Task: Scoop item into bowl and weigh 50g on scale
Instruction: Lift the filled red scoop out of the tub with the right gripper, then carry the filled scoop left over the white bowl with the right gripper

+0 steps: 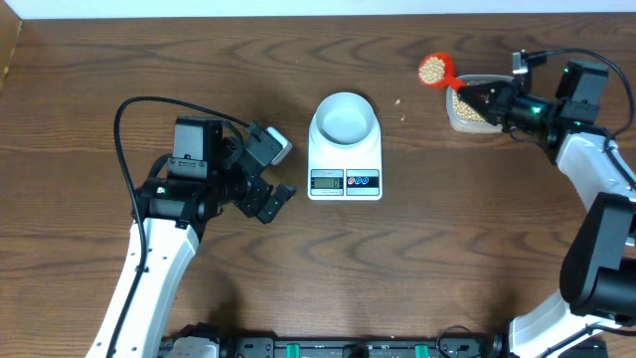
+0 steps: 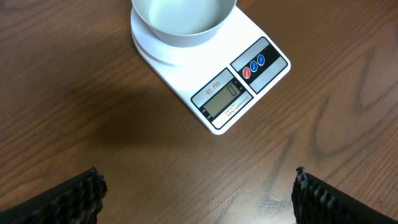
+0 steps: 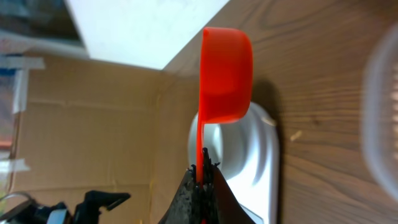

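The white bowl (image 1: 345, 117) stands empty on the white scale (image 1: 345, 181) at mid table; both also show in the left wrist view, bowl (image 2: 183, 22) and scale (image 2: 214, 93). A red scoop (image 1: 433, 70) heaped with tan beans hangs above the table, left of the clear tub (image 1: 467, 109) that holds more beans. My right gripper (image 1: 475, 94) is shut on the scoop's thin handle (image 3: 199, 146), with the scoop's cup (image 3: 225, 74) seen from the side. My left gripper (image 1: 282, 175) hovers open just left of the scale, nothing between its fingers (image 2: 78, 199).
Two stray beans (image 1: 400, 101) lie on the wood between scale and tub. The tub sits near the table's back right edge. A cardboard wall (image 3: 93, 124) stands beyond the table's far edge in the right wrist view.
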Controlling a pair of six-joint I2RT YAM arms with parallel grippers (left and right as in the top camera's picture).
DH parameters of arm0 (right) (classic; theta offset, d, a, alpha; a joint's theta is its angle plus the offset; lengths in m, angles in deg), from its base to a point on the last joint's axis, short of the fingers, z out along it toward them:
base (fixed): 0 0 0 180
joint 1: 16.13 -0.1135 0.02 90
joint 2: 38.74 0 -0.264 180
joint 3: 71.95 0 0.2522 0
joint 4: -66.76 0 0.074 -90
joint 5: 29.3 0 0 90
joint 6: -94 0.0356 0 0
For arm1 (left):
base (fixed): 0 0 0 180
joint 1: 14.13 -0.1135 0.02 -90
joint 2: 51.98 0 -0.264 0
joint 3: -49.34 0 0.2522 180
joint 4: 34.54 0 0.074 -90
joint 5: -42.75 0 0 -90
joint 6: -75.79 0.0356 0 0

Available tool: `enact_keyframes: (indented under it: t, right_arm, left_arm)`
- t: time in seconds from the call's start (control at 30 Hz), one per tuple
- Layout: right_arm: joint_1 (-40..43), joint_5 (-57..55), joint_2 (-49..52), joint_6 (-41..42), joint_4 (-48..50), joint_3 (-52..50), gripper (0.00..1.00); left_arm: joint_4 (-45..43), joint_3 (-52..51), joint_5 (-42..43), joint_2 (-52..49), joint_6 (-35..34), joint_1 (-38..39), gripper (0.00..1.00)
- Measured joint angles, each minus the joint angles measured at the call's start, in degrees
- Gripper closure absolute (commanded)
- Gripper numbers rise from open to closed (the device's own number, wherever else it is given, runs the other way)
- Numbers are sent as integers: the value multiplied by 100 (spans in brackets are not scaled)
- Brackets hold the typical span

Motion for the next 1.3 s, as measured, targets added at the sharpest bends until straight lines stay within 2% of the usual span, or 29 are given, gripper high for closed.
enact_keyframes:
  t: [0.3, 0.6, 1.3]
  right_arm:
    - [-382, 352, 0, 527, 431, 0, 99]
    - [-820, 411, 0, 568, 479, 0, 99]
    - [-1143, 446, 0, -577, 199, 0, 99]
  left_arm:
    - [2, 0, 0, 0, 0, 0, 2]
    - [2, 0, 0, 0, 0, 0, 2]
    - [0, 0, 0, 0, 0, 0, 2]
